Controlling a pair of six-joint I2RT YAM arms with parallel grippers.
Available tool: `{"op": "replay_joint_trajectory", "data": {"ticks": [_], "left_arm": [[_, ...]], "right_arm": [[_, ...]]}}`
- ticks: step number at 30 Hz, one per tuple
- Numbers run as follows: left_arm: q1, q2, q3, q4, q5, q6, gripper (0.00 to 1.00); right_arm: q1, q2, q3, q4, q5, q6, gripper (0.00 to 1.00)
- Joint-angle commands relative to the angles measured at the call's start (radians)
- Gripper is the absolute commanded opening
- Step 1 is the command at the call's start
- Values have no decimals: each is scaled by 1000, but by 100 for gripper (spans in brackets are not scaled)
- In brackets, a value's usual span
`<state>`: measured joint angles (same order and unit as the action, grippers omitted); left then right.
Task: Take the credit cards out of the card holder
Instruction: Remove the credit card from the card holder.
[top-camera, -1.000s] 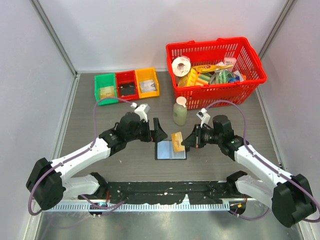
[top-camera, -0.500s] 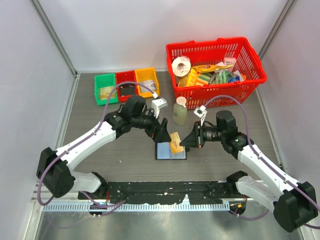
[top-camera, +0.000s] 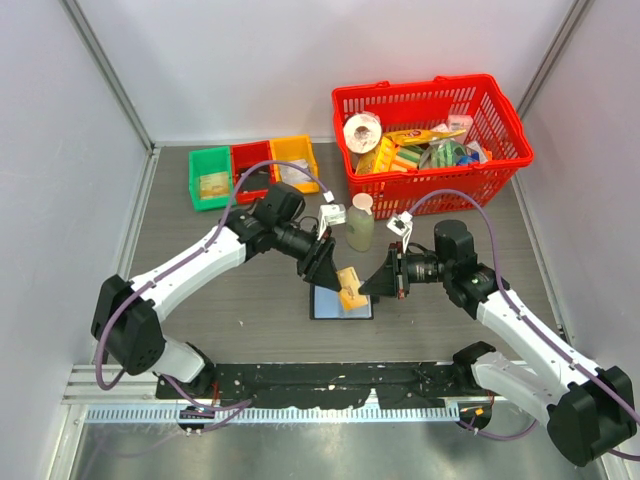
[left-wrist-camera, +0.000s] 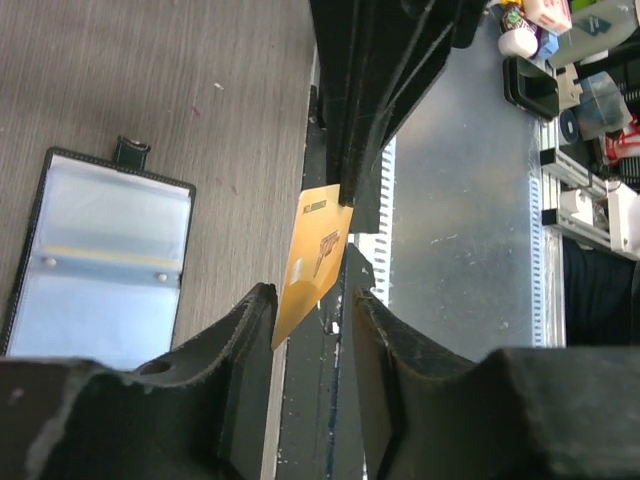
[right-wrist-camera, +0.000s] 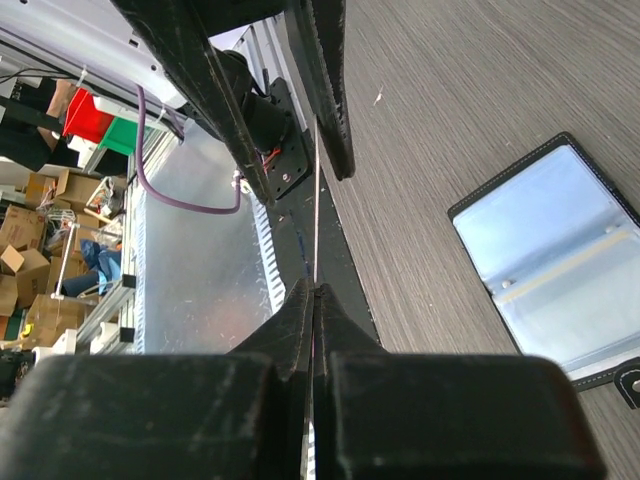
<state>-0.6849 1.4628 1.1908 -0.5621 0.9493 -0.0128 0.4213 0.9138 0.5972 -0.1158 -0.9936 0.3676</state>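
The right end effector (top-camera: 380, 283) pinches the yellow card (top-camera: 351, 287) high over the open wallet (top-camera: 327, 301), with the left end effector (top-camera: 325, 265) spread around the card's other end.

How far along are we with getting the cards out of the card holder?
Done: one yellow-orange card is out of the card holder, which lies open. In hand: the right gripper pinches the card, and the open left gripper straddles its other end. Left: set it down; the visible pockets show no other card, though that's uncertain.
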Motion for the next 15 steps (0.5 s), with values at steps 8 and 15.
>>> {"op": "replay_joint_trajectory", "data": {"ticks": [8,15], "left_arm": [[4,-35,35,-47,5,56,0],[151,-165,-104,123,-150,-151,0]], "right_arm": [[-1,-23,30,56,2,-21,1],[-3,-61,44,16,122,-30,53]]}}
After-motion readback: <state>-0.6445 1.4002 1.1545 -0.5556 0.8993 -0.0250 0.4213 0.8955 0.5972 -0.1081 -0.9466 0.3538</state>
